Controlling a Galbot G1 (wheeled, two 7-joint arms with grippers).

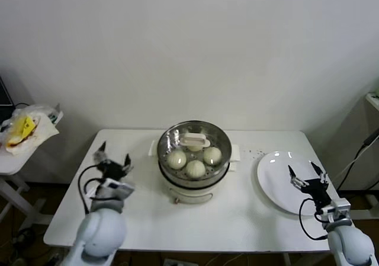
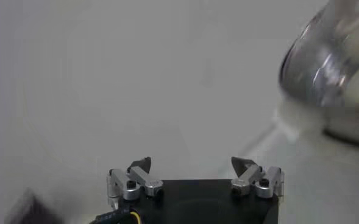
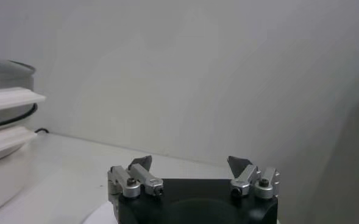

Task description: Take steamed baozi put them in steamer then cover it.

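The round shiny stainless-steel steamer (image 1: 193, 159) stands on its white electric cooker base (image 1: 189, 194) near the middle of the white bench (image 1: 237, 215). Inside the steamer I can see the small round cream-white baozi (image 1: 195, 169): three are clear, and a fourth one seems to sit behind them, partly hidden under the handle. The round clear glass cover (image 1: 220, 138) with the metal rim and the cream-white bar handle (image 1: 194, 140) lies on top of the steamer and appears to be seated, though I cannot tell whether it sits fully even all around.

To the right of the steamer, well apart from it, is a flat white plate (image 1: 278, 177), and no bun is on it. The right hand (image 1: 307, 178) hangs over this plate with its fingers spread wide and holding nothing. To the left of the steamer, near it but not touching, the left hand (image 1: 111, 160) is above the bench, also spread wide and holding nothing. Further left of the steamer, on a separate small table, lies a white plastic bag with something yellow (image 1: 26, 130).

In my judgement the task is almost finished or finished: the baozi are in, the cover is on, both hands are free. What may be left is only to move the arms away
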